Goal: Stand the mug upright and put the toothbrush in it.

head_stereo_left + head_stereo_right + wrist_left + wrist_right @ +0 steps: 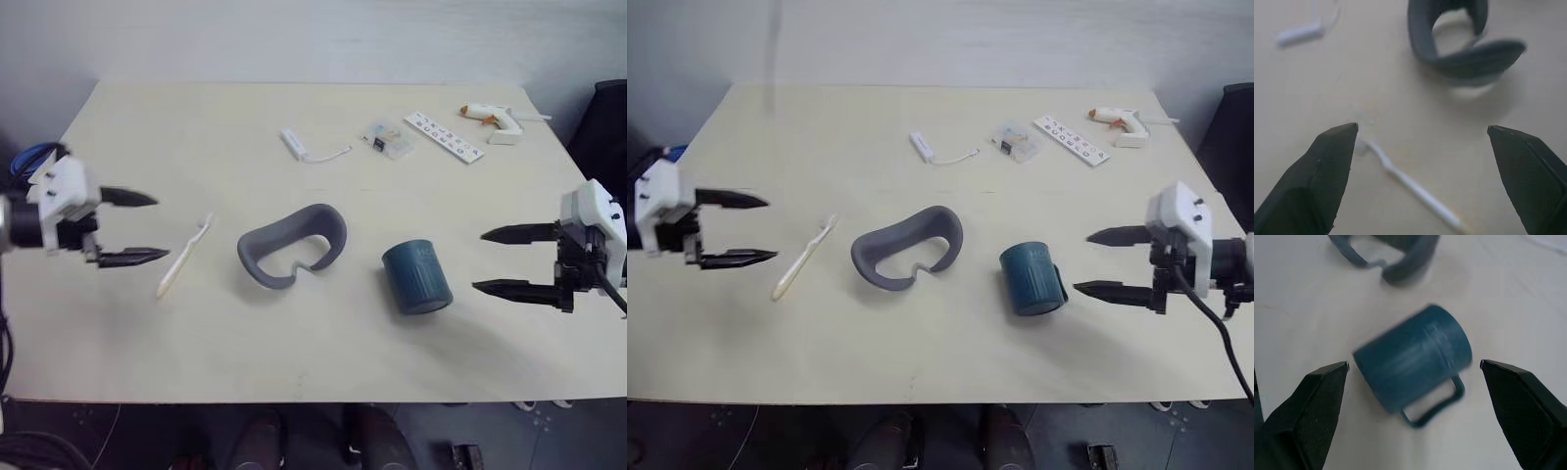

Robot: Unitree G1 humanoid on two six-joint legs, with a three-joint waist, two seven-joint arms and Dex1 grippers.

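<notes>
a grey foam face cushion, the curved padded kind from a headset, lies flat in the middle of the table, between the toothbrush on its left and the mug on its right. it touches neither. farther back a short white adapter stick trails a thin cable, a small clear plastic bag of parts lies beside it, then a slim white strip with rows of dark letters, and a white glue gun near the far right corner. all of these sit well apart from the task's things.

the table is a pale, smooth, matt board with a straight front edge; a plain light wall rises behind it and something black stands at the right edge.

the mug lies on its side, dark teal-blue, cylindrical with faint ribs; the right wrist view shows its small loop handle resting against the tabletop. the toothbrush lies flat, slim and cream-coloured, its whitish bristle head pointing away toward the far side.

the left gripper hovers just left of the toothbrush, its two black pointed fingers spread wide and empty. the right gripper hovers just right of the mug, fingers likewise spread wide, holding nothing, with the mug lying ahead of the gap between them.
</notes>
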